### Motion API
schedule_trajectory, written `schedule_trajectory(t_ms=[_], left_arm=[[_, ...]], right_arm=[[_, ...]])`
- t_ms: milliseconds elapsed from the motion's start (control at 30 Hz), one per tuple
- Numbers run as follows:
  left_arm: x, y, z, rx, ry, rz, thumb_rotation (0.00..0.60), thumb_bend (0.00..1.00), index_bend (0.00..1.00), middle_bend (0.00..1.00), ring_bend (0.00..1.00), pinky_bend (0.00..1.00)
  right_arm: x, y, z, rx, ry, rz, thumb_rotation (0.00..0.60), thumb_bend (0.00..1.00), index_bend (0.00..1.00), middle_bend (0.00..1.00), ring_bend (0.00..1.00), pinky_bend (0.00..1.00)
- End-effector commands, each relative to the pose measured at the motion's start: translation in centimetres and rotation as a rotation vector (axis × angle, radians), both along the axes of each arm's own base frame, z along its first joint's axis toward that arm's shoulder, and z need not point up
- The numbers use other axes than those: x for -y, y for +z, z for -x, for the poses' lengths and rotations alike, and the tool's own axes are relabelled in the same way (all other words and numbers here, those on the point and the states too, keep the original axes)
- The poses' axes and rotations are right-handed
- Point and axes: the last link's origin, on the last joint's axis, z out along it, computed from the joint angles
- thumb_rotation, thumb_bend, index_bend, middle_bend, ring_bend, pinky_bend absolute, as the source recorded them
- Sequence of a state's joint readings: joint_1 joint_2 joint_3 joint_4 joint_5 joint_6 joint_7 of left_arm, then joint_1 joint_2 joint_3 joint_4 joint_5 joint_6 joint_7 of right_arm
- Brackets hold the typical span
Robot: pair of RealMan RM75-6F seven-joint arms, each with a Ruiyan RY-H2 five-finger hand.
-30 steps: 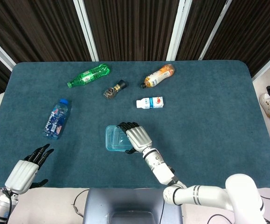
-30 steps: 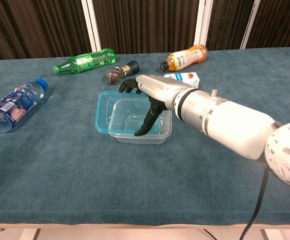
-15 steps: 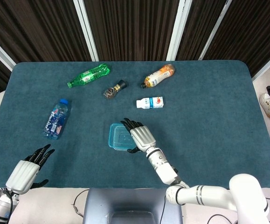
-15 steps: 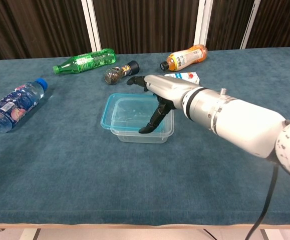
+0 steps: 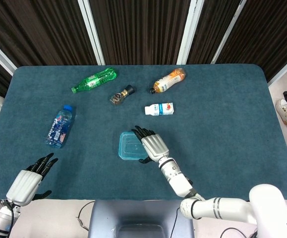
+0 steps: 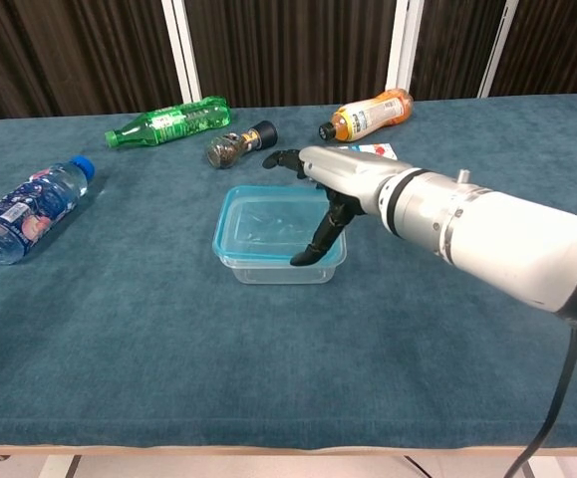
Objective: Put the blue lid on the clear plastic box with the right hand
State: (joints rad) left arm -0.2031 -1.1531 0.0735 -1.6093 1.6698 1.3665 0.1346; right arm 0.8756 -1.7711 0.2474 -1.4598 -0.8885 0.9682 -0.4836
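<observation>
the blue lid (image 6: pixel 268 224) sits squarely on top of the clear plastic box (image 6: pixel 278 261) near the middle of the teal table (image 5: pixel 222 124). the right hand (image 6: pixel 330 179) reaches over the box's right side, fingers spread above the lid and its thumb pointing down against the lid's near right corner. the left hand (image 5: pixel 28 181) hovers over the table's near left edge, fingers apart, holding nothing. a water bottle (image 5: pixel 60 126) lies well to the left of the box.

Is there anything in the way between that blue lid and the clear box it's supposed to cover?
Nothing visible: the blue lid already lies over the clear plastic box, with the right hand at its right edge.
</observation>
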Motion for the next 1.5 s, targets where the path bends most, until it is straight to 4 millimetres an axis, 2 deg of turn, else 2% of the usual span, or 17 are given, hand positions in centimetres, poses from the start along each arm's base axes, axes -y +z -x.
schedule_trajectory(t_ms=[33,400,533,667,933,1033,1267,1367,1500], left_arm=[[0.0,0.0,0.0,-0.001,0.000,0.001,0.600,0.30,0.12,0.03,0.14,0.43],[0.0,-0.1,-0.1,-0.004,-0.001,0.003,0.600,0.30,0.12,0.03,0.14,0.43],[0.0,-0.1,-0.1,-0.005,-0.001,0.004,0.600,0.30,0.12,0.03,0.14,0.43],[0.0,-0.1,-0.1,-0.004,-0.001,0.004,0.600,0.30,0.12,0.03,0.14,0.43],[0.0,-0.1,-0.1,-0.005,-0.003,0.004,0.600,0.30,0.12,0.03,0.14,0.43],[0.0,-0.1,-0.1,-0.004,-0.002,0.003,0.600,0.30,0.12,0.03,0.14,0.43],[0.0,-0.1,-0.1,-0.003,-0.001,0.004,0.600,0.30,0.12,0.03,0.14,0.43],[0.0,-0.1,-0.1,-0.003,-0.002,0.004,0.600,0.30,0.12,0.03,0.14,0.43],[0.0,-0.1,-0.1,-0.003,-0.002,0.006,0.600,0.30,0.12,0.03,0.14,0.43]], right_arm=[[0.1,0.2,0.1,-0.002,-0.003,0.008,0.600,0.40,0.08,0.12,0.14,0.32],[0.5,0.3,0.8,-0.006,-0.023,0.010,0.600,0.39,0.07,0.11,0.13,0.30],[0.6,0.2,0.9,-0.005,-0.029,0.005,0.600,0.32,0.05,0.10,0.11,0.28],[0.6,0.3,1.1,0.000,-0.031,0.004,0.600,0.30,0.03,0.08,0.10,0.27],[0.5,0.6,1.4,-0.018,-0.039,-0.005,0.600,0.24,0.00,0.00,0.00,0.13],[0.2,1.0,1.3,-0.023,-0.035,-0.011,0.600,0.22,0.00,0.00,0.00,0.09],[-1.2,2.4,0.1,0.001,0.028,0.018,0.600,0.23,0.00,0.00,0.00,0.10],[-1.6,2.8,-0.8,0.054,0.038,0.029,0.600,0.25,0.05,0.06,0.08,0.15],[-1.3,2.5,-1.5,0.043,0.060,0.076,0.600,0.37,0.25,0.24,0.27,0.29]])
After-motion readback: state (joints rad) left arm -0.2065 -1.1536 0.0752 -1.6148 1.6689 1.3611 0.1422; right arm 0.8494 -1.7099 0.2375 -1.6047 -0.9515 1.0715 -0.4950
